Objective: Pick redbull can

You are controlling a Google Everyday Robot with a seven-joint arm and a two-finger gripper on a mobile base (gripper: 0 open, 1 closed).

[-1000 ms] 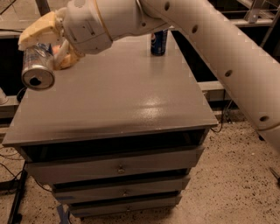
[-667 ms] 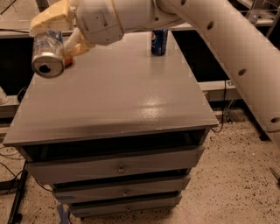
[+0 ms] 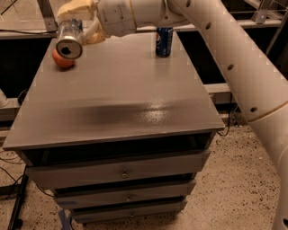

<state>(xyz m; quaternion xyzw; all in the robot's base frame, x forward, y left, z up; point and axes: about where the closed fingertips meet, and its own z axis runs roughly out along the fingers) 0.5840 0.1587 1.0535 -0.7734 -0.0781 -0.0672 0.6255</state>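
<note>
My grey bench (image 3: 121, 90) carries a blue can (image 3: 164, 41) at its far edge and an orange (image 3: 62, 61) far left. Above the orange, my gripper (image 3: 78, 24) clasps the redbull can (image 3: 69, 39).

Your arm (image 3: 238, 76) comes in at the lower right edge and climbs along the right side. It bends over near the top, so that its white links run leftward across the far side of the view. The rounded white wrist housing (image 3: 119, 15) sits at the top, left of centre. Your gripper (image 3: 77, 24) is at the upper left, over the far left corner of the tabletop (image 3: 126, 90), pointing left. Its two pale yellow fingers (image 3: 72, 9) are clamped on a can (image 3: 69, 39), one finger above it and the other at its right side. The can is held tilted, with one round end turned toward the camera.
</note>
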